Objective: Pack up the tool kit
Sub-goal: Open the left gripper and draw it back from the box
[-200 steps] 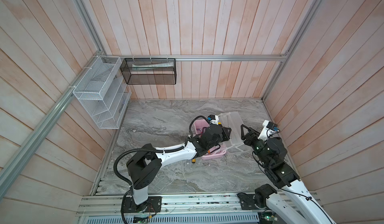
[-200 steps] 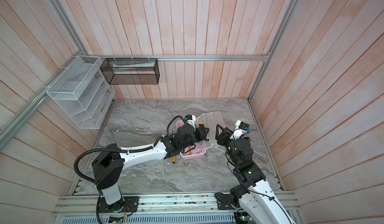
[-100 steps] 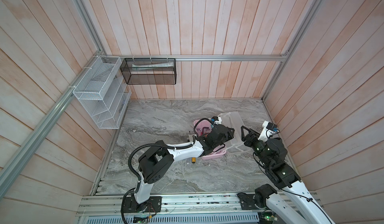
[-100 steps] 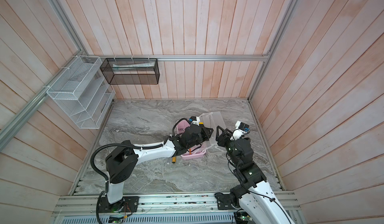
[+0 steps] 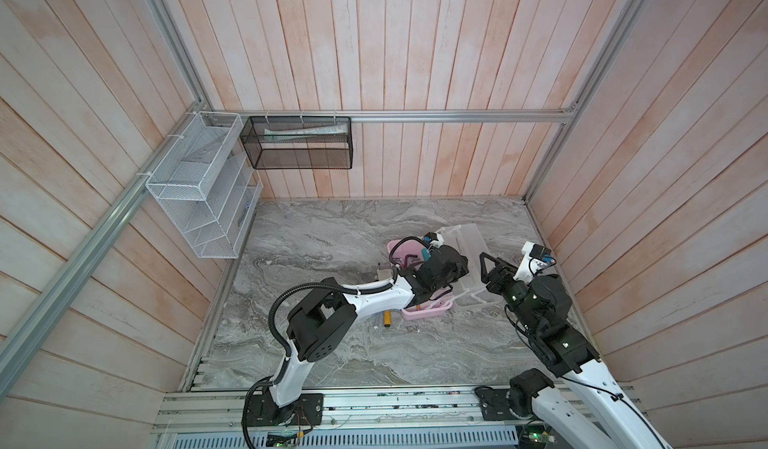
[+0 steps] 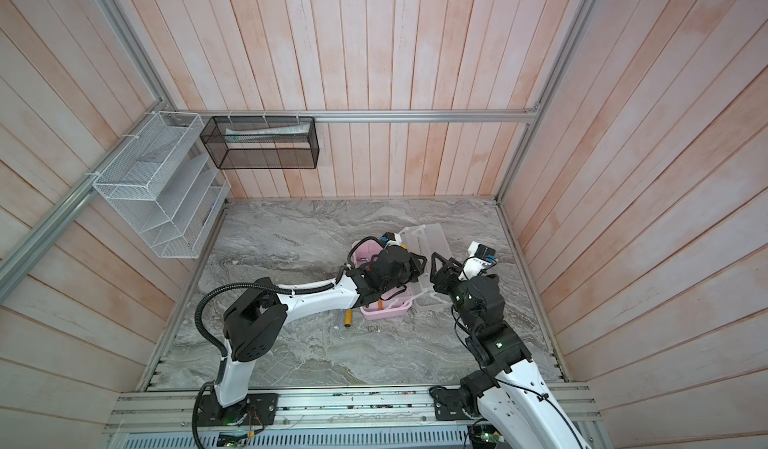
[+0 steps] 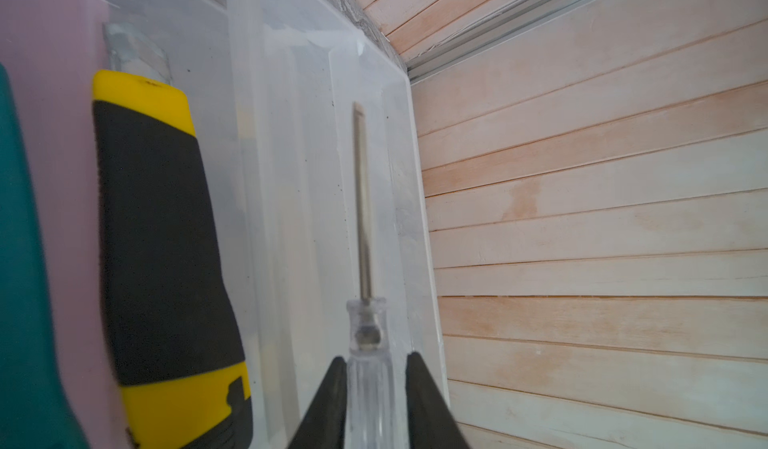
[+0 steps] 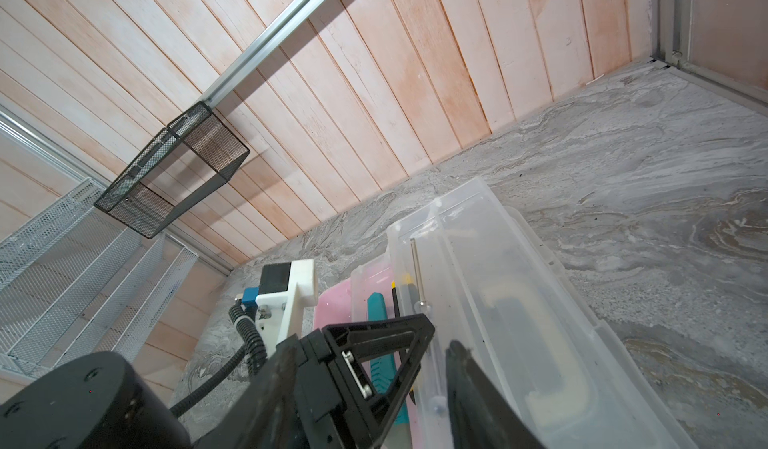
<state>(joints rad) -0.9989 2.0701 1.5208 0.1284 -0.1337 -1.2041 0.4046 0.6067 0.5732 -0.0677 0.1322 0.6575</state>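
The pink case (image 5: 426,313) sits open on the grey worktop (image 5: 332,235), near the middle. Its clear lid (image 5: 467,239) is swung open next to it. The left arm reaches over the case. The left fingers (image 7: 328,405) stand on both sides of a screwdriver (image 7: 362,218) with a see-through handle. A thin gap shows on one side, so they are a little apart and not squeezing. A yellow and black tool (image 7: 162,239) and a teal tool (image 7: 16,260) lie in the pink part. The right fingers (image 8: 465,384) stand apart in the air, with nothing between them. A small yellow tool (image 5: 387,319) lies on the worktop just beside the case.
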